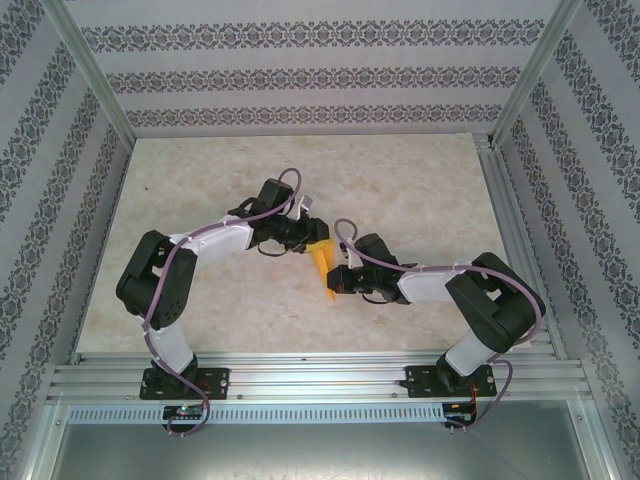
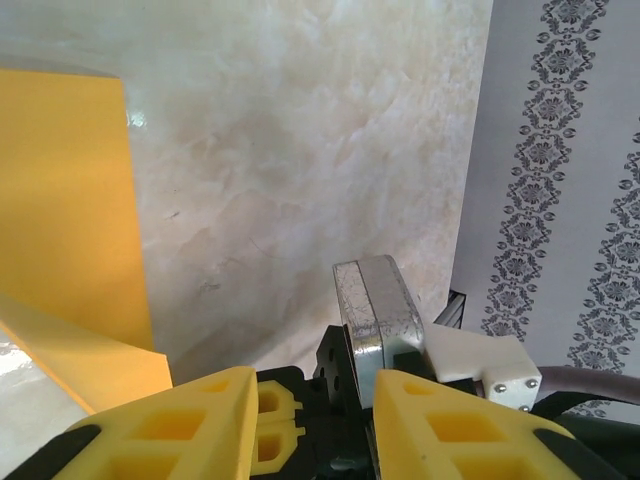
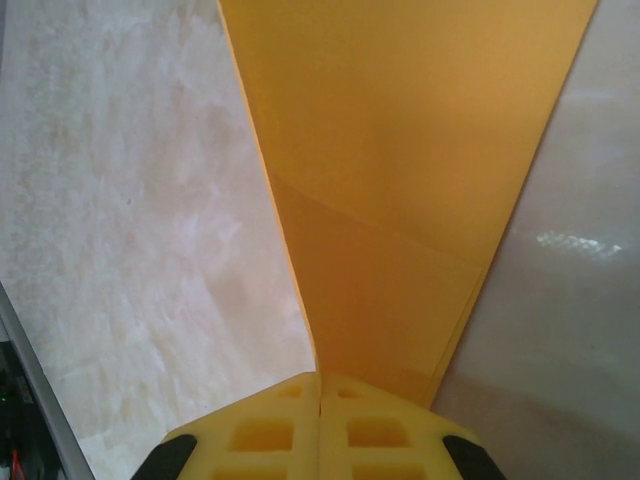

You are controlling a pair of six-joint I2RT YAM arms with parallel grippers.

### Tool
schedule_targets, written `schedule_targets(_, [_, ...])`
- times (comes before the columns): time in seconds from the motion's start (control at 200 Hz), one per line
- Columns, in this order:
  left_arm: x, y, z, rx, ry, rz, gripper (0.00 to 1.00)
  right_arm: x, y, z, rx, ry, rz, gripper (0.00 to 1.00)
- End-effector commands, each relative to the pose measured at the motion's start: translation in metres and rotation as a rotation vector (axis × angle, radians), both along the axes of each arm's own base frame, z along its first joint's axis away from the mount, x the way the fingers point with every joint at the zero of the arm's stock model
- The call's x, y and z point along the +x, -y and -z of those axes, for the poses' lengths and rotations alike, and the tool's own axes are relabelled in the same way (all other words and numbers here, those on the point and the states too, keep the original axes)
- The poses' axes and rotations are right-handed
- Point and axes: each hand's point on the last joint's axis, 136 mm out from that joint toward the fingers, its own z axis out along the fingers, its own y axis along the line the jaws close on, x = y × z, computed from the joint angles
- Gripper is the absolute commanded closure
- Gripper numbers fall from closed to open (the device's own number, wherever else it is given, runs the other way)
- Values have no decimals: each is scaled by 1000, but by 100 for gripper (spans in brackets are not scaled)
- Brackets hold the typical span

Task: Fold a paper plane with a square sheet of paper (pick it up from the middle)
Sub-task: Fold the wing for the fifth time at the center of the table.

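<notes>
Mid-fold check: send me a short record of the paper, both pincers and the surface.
paper: orange, folded, narrowing toward the right pincer, one crease across it
right pincer: shut on the paper's narrow end
left pincer: open, nothing between its fingers; paper lies off to one side of it
table: pale marbled top under both arms

Two chunky yellow plastic fingers (image 3: pixel 262 436) of the right gripper (image 3: pixel 320 392), pressed tight together at the bottom. Thin orange-yellow folded paper (image 3: pixel 400 150) pinched at its narrow end, growing wider toward the top. Slanted crease across its middle. Pale, shiny stone-look table (image 3: pixel 130 230) on both sides. Grey metal strip (image 3: pixel 35 385) down in the left corner.
</notes>
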Motion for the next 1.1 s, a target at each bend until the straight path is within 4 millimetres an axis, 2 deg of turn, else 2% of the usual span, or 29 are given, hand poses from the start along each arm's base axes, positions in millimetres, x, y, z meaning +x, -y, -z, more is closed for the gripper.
schedule_targets(0.0, [-3,6,0,-4,34,43,67,8,5,-5,14,16,48,100])
schedule_targets(0.23, [-1,19,24,-10,-3,64,75,9,11,12,7,-45,88,100])
schedule_targets(0.43, [3,23,41,10,-21,68,77,9,10,17,28,-69,97,100])
schedule_targets(0.704, [6,26,46,5,-11,82,76,11,16,23,27,-88,129,100])
schedule_targets(0.904, [4,28,38,-10,14,112,74,12,19,20,39,-92,135,100])
schedule_targets(1.094, [4,27,51,17,-4,114,77,12,18,22,41,-102,130,100])
